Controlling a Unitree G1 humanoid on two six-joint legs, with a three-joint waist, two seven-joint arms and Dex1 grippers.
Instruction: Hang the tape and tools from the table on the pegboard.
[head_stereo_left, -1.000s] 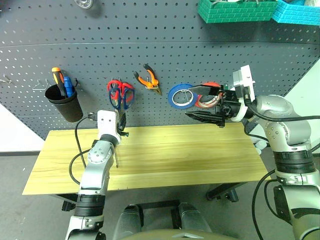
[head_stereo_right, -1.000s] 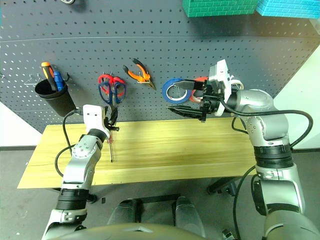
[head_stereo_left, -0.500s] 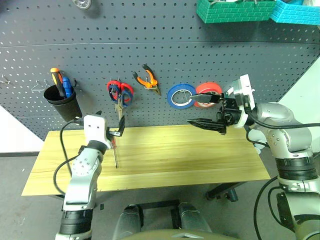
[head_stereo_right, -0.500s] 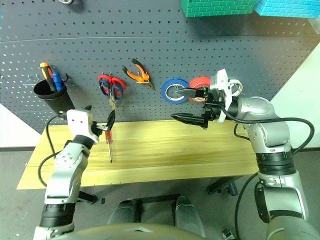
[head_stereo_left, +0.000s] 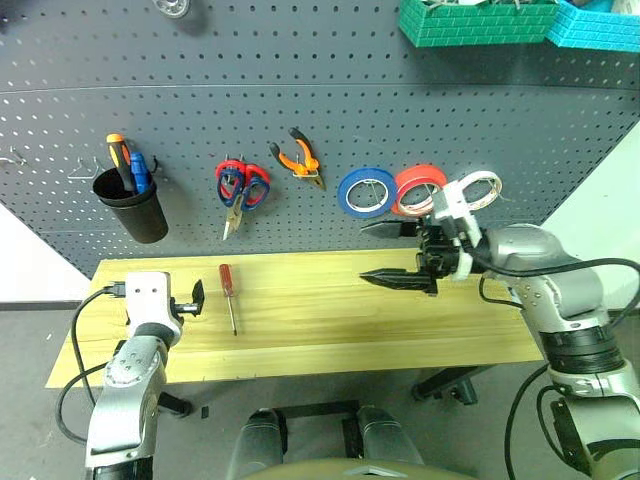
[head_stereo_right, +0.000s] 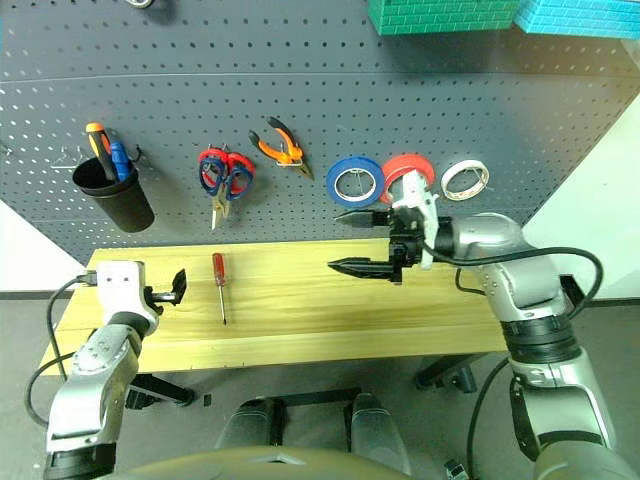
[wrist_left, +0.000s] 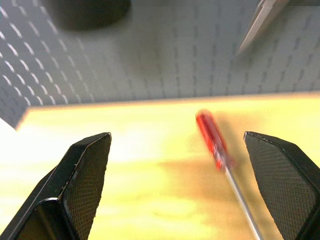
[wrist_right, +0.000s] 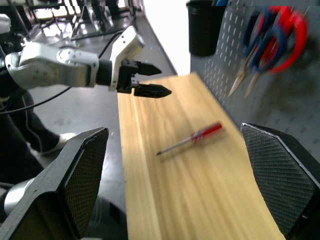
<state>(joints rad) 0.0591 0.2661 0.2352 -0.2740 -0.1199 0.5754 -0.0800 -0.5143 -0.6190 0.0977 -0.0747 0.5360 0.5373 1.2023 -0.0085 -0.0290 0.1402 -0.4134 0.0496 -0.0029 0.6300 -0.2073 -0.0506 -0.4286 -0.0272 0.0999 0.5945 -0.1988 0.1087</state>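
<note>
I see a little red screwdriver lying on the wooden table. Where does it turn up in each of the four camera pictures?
Left eye view: red screwdriver lies on the table, left of middle, below the hanging scissors.
Right eye view: same spot, under the scissors.
Left wrist view: right of middle, ahead of the open fingers.
Right wrist view: mid-picture, on the planks.
Shared landmark: the scissors on the pegboard.

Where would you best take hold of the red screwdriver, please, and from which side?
Probably by the red handle of the screwdriver, from above with the open left gripper: it lies flat on the table, handle toward the pegboard, the thin shaft offering little to pinch.
</note>
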